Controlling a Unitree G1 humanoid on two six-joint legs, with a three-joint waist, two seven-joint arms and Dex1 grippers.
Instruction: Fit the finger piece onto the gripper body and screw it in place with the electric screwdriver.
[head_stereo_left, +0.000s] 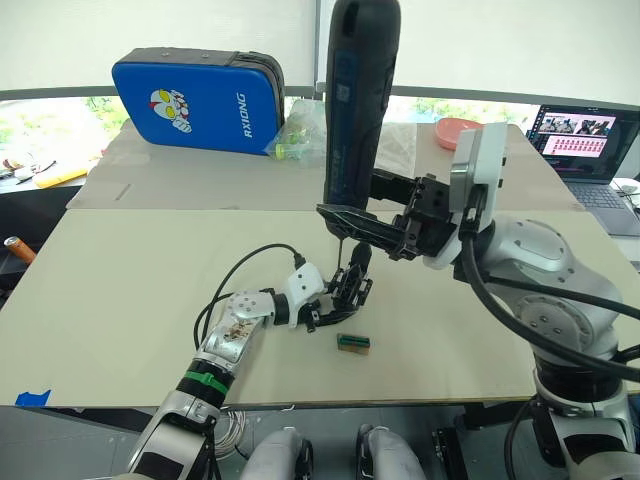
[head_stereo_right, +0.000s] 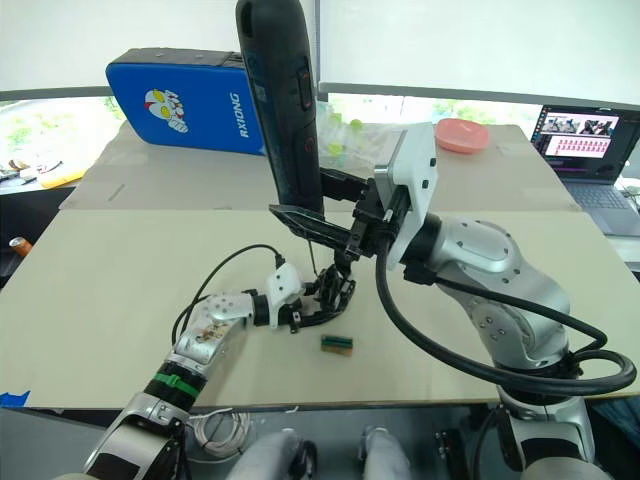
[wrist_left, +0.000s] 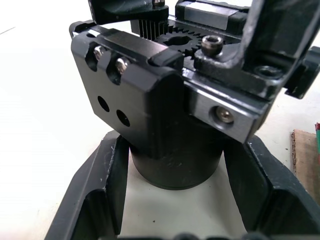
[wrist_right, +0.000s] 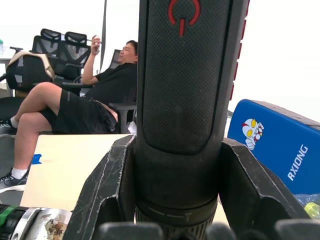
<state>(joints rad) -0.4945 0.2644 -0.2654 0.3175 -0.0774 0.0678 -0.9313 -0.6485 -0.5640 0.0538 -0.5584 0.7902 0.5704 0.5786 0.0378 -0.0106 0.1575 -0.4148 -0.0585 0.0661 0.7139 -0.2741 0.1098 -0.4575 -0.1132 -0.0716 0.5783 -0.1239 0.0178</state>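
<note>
Looks like we're at the screwing stage. Left gripper clamps the gripper body on the table. Right gripper grips the electric screwdriver upright directly above it, bit pointing down. Finger piece seems fitted; can't tell whether the screw's tight.

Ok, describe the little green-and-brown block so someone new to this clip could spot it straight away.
Start at the beige table, then find the left gripper holding the gripper body near its front edge. Just in front of that, lying flat and apart from both, is the small block. It is the only green-and-brown rectangle there; the gripper body behind it is black.
</note>
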